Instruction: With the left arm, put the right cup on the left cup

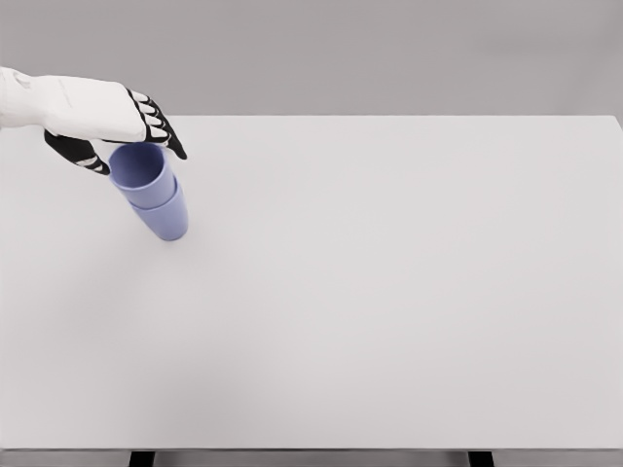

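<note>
Since my left hand (117, 136) sits at far left of table (389, 292), fingers (161, 126) curl round rim of upper cup (141, 170); grip looks closed on it; upper cup nests in lower cup (167, 219) just below-right of hand; stack's axis near upright; right arm unseen; release seems next.

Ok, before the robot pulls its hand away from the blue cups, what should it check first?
1. Upper cup sits inside lower cup: ok, nested.
2. Stack standing straight: cannot tell, it looks slanted from the head view.
3. Left hand has let go: not ok, fingers and thumb sit at the upper cup's rim.
4. Stack well on the table: ok, away from the edges.
5. Right arm out of the way: ok, not in view.
</note>
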Tool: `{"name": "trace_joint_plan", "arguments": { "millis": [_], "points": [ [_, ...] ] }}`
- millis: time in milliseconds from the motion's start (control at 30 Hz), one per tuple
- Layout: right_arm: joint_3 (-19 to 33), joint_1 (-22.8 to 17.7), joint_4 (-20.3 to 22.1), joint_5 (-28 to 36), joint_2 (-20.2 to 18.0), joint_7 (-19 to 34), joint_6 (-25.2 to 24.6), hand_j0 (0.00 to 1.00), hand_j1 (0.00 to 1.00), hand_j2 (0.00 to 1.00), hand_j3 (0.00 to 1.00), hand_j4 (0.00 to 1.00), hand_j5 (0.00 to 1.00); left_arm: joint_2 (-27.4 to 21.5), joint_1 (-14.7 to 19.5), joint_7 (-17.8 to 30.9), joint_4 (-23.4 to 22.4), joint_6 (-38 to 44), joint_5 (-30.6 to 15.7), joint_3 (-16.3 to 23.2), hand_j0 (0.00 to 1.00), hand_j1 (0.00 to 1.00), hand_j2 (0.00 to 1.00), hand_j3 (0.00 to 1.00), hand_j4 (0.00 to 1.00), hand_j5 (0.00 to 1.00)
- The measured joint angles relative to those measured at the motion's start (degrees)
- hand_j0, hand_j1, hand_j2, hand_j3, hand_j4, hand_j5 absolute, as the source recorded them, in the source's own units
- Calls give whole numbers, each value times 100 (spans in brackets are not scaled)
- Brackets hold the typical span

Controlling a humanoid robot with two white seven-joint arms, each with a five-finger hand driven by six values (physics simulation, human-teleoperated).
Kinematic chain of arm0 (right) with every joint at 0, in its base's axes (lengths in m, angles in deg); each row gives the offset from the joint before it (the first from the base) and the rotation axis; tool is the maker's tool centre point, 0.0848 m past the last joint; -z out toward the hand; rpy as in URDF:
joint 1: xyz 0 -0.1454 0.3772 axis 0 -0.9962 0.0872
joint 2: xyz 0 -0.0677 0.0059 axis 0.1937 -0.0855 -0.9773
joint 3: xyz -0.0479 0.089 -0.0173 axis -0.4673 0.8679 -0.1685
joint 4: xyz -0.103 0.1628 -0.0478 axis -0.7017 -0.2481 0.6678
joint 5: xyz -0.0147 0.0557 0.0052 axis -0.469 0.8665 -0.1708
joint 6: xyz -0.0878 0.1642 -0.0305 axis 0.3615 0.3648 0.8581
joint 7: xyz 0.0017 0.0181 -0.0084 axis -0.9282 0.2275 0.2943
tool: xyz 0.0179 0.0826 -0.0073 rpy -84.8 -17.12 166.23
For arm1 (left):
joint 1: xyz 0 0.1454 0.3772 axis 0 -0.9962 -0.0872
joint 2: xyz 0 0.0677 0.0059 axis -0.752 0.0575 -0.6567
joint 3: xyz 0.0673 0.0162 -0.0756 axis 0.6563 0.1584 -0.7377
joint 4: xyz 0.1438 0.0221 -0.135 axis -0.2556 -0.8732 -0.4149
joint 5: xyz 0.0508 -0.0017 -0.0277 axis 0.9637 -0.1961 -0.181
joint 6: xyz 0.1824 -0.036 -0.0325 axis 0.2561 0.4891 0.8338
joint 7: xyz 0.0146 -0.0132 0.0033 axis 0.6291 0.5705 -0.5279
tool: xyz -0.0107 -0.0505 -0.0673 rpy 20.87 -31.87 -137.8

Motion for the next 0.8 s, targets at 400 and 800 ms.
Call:
{"name": "trace_joint_plan", "arguments": {
  "millis": [400,800],
  "points": [
    [0,0,1,0,0,0,0,100,100,100,100,100,100,-102,35,6,281,-11,-33,-64,100,100,100,100,100,100],
    [0,0,0,0,0,0,0,100,100,100,100,100,100,-706,-44,4,1450,-11,-63,-350,100,100,100,100,100,100]
  ]
}}
